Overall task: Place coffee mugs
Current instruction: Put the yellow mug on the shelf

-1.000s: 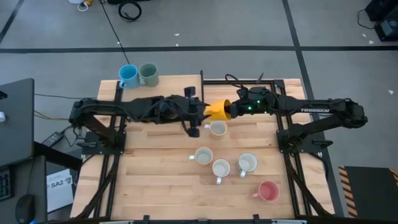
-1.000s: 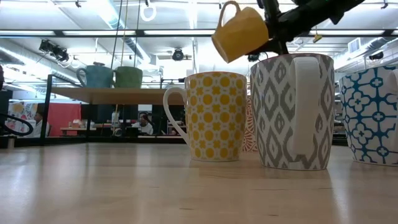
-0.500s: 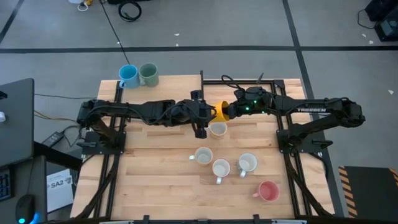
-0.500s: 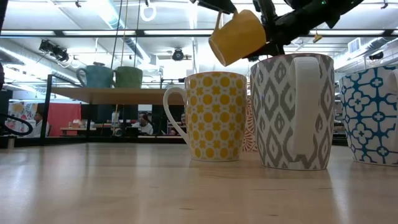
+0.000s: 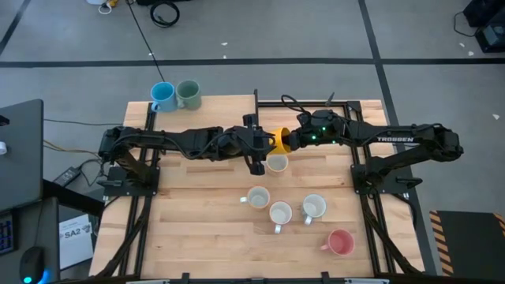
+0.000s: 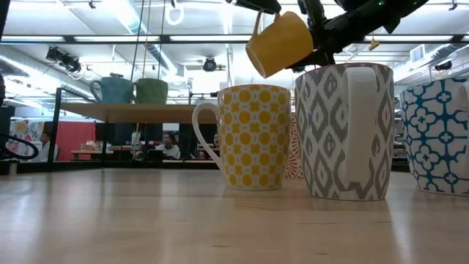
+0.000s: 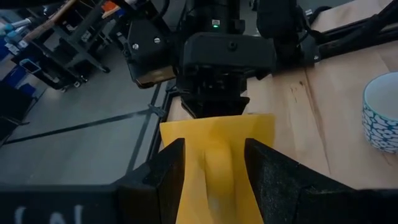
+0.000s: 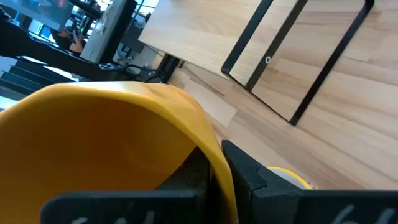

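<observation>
The right gripper (image 5: 289, 140) pinches the wall of the orange-yellow mug (image 5: 278, 140) at its rim, 1 finger inside and 1 outside, holding it tipped above the table's far middle. The left gripper (image 7: 214, 165) has its fingers (image 7: 166, 168) spread to either side of the mug's handle, not yet pressed onto it. A second ago the left arm sat further back with a gap between it and the mug; it has since reached in to meet it, and the mug has barely moved. That looks like a hand-over in mid-air, with the left side about to take the mug.

Just below the 2 grippers stands a white mug (image 5: 276, 163), so a descent here would be tight. 3 more white mugs (image 5: 280, 213) cluster nearer the front, and the pink mug (image 5: 340, 242) sits by the front right. The blue mug (image 5: 162, 95) and green mug (image 5: 188, 94) stand together at the far left corner, touching or nearly so. The wooden table (image 5: 197, 229) is bare at its near left, giving open room there.
</observation>
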